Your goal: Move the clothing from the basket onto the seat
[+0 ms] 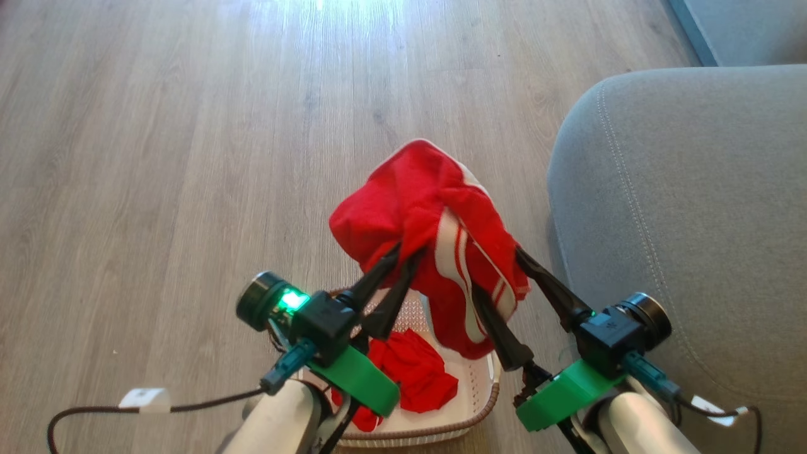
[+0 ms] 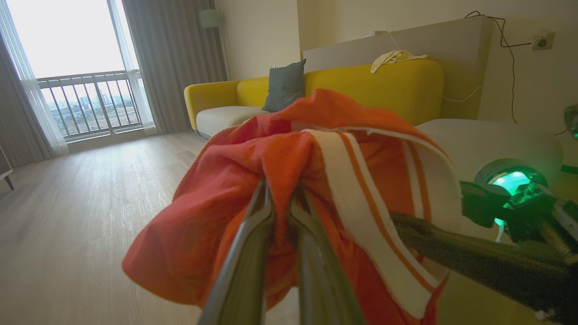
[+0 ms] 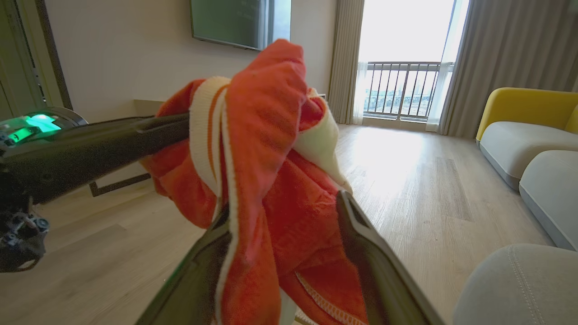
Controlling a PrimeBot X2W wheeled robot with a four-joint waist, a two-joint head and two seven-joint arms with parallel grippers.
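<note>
The jaws of our left gripper (image 1: 403, 255) are pinched almost together on a fold of the striped garment (image 1: 422, 208), and their tips are buried in the cloth. The jaws of our right gripper (image 1: 501, 274) stand wide apart. The garment's white-banded side hangs over and between them and partly hides the left finger's tip, and we cannot tell whether either finger presses the fabric. We hold this garment up above the basket (image 1: 485, 384), with its lowest fold dangling over the basket's right half. The plain red garment (image 1: 416, 372) lies crumpled on the basket's bottom, partly covered by our left wrist. The grey seat (image 1: 693, 221) is just right of the basket, cut off by the picture's edge.
</note>
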